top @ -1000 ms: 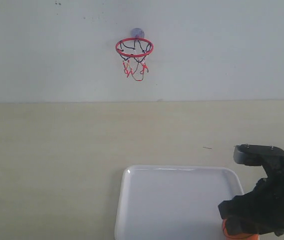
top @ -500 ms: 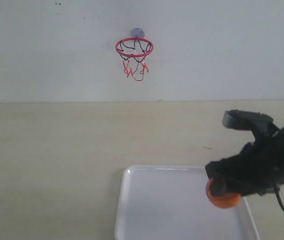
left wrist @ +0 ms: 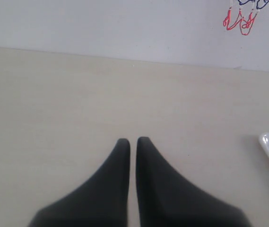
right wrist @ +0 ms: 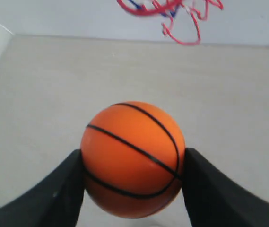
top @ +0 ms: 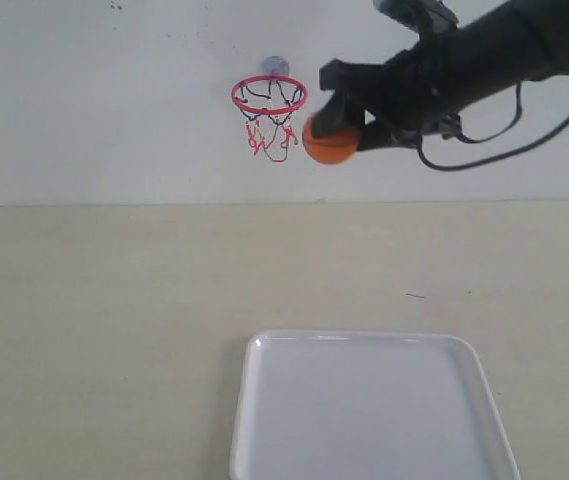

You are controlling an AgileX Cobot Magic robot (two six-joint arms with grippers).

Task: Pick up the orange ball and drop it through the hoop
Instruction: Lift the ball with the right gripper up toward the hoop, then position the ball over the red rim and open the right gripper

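Between the right fingers (right wrist: 54,198), the orange ball (right wrist: 132,158), touching both.

- Hoop (top: 269,96) on wall (top: 84,100), behind table (top: 114,300), approx. centre.
- Orange ball (top: 329,145) betw. fingers of right gripper (right wrist: 133,163), just right of hoop, level w/ net.
- Tray (top: 247,400) on table, near edge, centre-right, well below hoop & orange ball.

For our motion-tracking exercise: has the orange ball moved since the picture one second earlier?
Yes. The orange ball, gripped by the right pincer, rose from the right edge of the white tray to just right of the hoop.
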